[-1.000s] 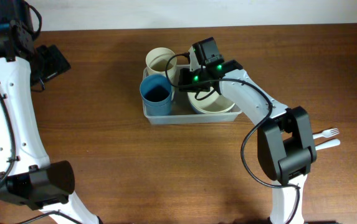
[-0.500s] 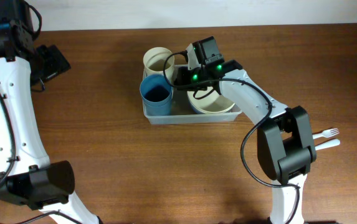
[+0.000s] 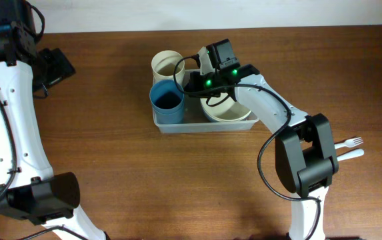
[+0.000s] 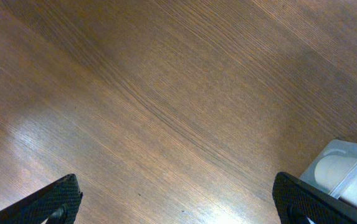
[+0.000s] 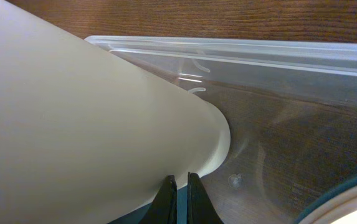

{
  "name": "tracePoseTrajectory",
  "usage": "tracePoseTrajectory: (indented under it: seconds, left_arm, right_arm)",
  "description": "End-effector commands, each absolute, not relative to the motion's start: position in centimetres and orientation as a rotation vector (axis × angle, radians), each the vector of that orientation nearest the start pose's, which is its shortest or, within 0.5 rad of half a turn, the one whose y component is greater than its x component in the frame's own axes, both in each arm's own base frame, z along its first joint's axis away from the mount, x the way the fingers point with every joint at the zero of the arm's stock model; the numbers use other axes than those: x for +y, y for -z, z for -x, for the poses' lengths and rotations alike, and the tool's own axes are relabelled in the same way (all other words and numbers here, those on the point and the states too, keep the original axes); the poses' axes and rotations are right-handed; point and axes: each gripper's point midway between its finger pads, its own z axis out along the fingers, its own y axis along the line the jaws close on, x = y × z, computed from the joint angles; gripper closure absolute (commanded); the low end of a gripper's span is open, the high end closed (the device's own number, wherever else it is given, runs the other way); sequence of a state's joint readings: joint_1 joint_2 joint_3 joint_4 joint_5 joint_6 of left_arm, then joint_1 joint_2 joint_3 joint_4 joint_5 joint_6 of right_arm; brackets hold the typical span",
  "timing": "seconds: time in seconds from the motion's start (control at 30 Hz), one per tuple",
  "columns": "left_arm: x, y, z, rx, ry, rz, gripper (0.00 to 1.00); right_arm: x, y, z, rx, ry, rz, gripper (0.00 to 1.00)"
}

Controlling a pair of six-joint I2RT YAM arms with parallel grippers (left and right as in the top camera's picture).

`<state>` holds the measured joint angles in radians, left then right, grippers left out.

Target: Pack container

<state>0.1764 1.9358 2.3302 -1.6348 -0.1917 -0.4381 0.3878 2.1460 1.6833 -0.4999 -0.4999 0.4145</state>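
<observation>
Placement step: right end effector (image 5: 178,196) nudges tilted cream cup (image 3: 167,65); next, stand it upright inside container (image 3: 204,126); left end effector (image 4: 181,202) gapes, idle.

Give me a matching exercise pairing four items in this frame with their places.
Things:
1. blue plastic cup
2. cream round bowl
3. white plastic fork
4. tall cream plastic cup

Places:
A. wooden table, outside the container
B. tilted, against the shut right pincer
C. upright, left end of the clear plastic rectangular container
D. container's right end

Pairs: 1-C; 2-D; 3-A; 4-B
</observation>
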Motion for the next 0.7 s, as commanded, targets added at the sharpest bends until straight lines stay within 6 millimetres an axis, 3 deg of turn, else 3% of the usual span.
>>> tracePoseTrajectory:
  seconds: [0.0,0.4,0.67]
  left_arm:
    - [10.4,-28.4,-38.3,2.629,-0.215,0.877,0.01]
    - [10.4,-28.4,-38.3,2.629,-0.215,0.877,0.0]
    - [10.4,-28.4,-38.3,2.629,-0.215,0.876,0.01]
  right_arm:
    - [28.6,-9.7,-46.8,2.609,-0.963,0.201,0.96]
    - [28.2,-10.4,-47.2,2.602,-0.958,0.19,0.96]
    - [24.5,-13.8,-48.9,2.653,-0.733,0.091,0.96]
